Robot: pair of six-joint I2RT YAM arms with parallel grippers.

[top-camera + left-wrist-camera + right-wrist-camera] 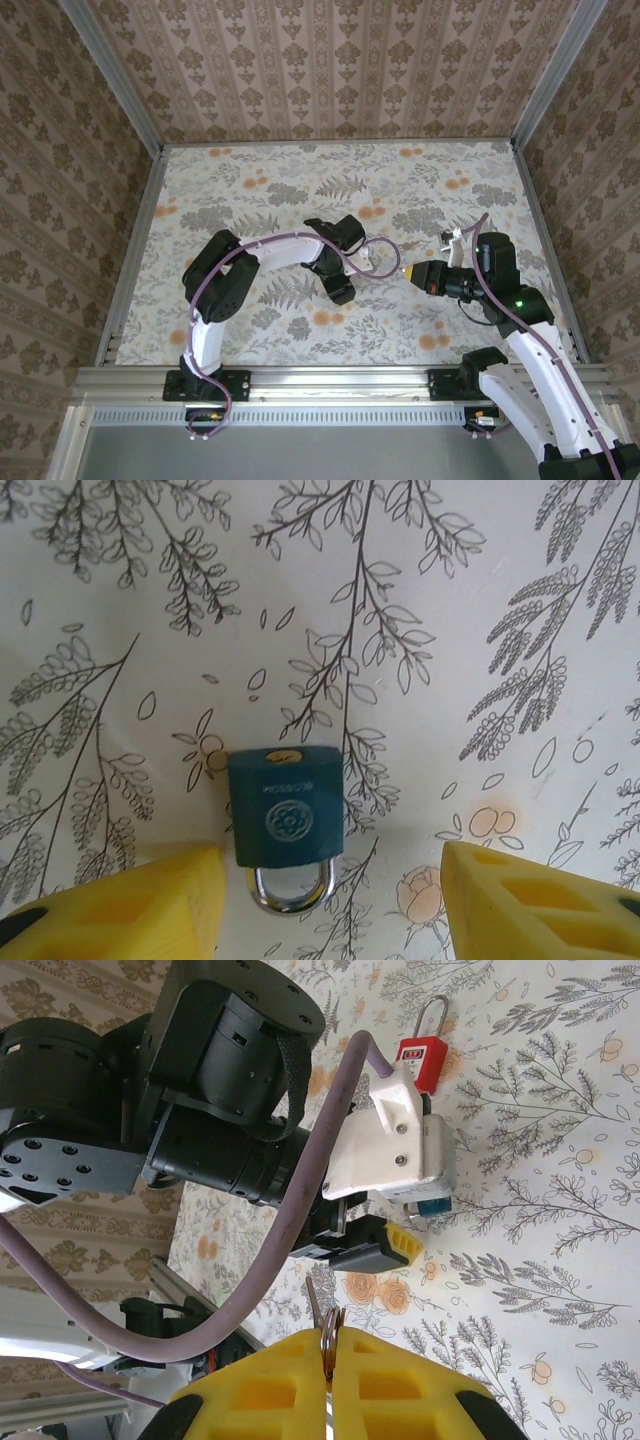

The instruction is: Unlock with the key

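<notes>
Two-finger R gripper [328, 1346] clamps key [318, 1308]: prob. tiny, light, stiff, slick; grip its head. L gripper [333, 888] part-open, straddling padlock [285, 805].

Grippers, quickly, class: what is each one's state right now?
Left gripper: open, astride the teal padlock.
Right gripper: shut on the key.

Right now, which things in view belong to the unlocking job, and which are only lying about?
For the job:
- key, pinched in the shut right end effector
- teal padlock, lying flat inside the open left end effector

Lying about:
- red padlock, apart from both, untouched
</notes>
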